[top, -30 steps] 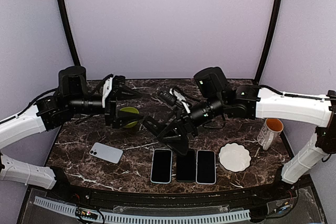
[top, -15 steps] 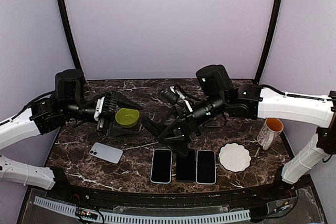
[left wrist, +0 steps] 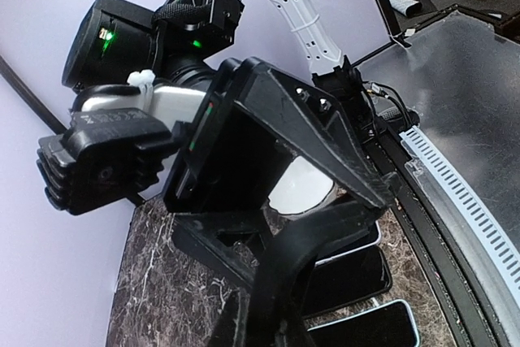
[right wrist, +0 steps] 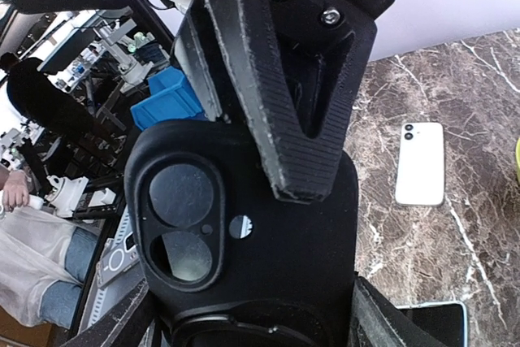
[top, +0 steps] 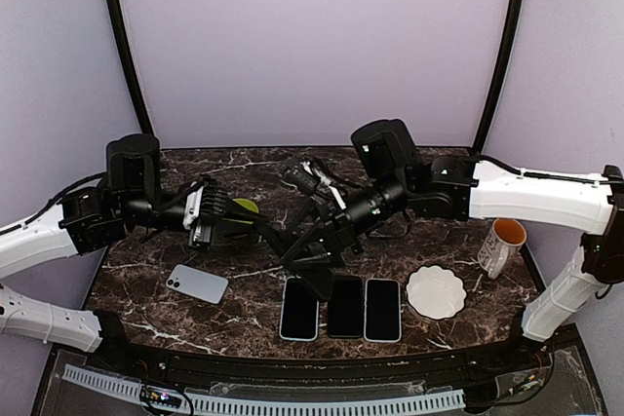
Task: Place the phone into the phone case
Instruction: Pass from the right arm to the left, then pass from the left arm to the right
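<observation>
The black phone case (right wrist: pixel 268 258) shows its back with the camera cutouts, and my right gripper (right wrist: pixel 252 314) is shut across its width. In the top view the phone case (top: pixel 314 278) hangs just above a row of three face-up phones (top: pixel 299 307). A pale phone (top: pixel 197 283) lies face down at the left and also shows as the pale phone (right wrist: pixel 420 162) in the right wrist view. My left gripper (top: pixel 260 222) reaches in from the left, shut on the case's far end. One of its fingers (right wrist: pixel 301 119) lies over the case's back; the other is hidden.
A green bowl (top: pixel 242 209) sits behind the left gripper, partly hidden. A white scalloped plate (top: pixel 436 291) lies right of the phone row. A white and orange mug (top: pixel 500 245) stands at the far right. Dark marble table (top: pixel 146 250).
My left gripper has moved a short way to the case, and its jaws have shut. The right gripper and case have shifted slightly left and higher.
</observation>
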`<state>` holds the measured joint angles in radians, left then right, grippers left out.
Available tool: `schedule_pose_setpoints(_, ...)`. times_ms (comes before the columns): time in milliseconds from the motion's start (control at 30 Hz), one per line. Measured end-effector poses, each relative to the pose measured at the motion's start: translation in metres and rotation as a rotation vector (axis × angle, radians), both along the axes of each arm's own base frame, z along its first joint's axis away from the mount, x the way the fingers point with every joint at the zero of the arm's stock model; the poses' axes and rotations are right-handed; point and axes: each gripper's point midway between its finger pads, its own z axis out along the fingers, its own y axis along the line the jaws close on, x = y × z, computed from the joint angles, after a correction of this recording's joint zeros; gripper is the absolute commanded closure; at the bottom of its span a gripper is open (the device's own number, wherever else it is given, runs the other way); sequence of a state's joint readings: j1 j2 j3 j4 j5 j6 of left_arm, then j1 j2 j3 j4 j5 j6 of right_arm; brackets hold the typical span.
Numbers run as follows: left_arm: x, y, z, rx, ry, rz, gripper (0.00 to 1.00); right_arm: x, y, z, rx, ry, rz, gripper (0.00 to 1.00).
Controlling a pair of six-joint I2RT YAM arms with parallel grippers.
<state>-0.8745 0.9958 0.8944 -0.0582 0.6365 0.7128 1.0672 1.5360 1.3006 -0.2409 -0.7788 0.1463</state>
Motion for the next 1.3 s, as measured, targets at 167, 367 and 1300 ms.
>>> schedule_pose_setpoints(167,0.017,0.006,-0.015,0.1,0.125,0.137,1.0,0.027,-0.003,-0.004,-0.066,-0.115,-0.163,0.08)
schedule_pose_setpoints(367,0.046,0.003,-0.023,0.254,0.305,0.304,1.0,0.071,-0.023,0.0,-0.128,-0.264,-0.43,0.2)
schedule_pose_setpoints(1300,0.046,0.019,-0.058,0.409,0.468,0.411,1.0,0.066,-0.009,-0.056,-0.183,-0.291,-0.415,0.44)
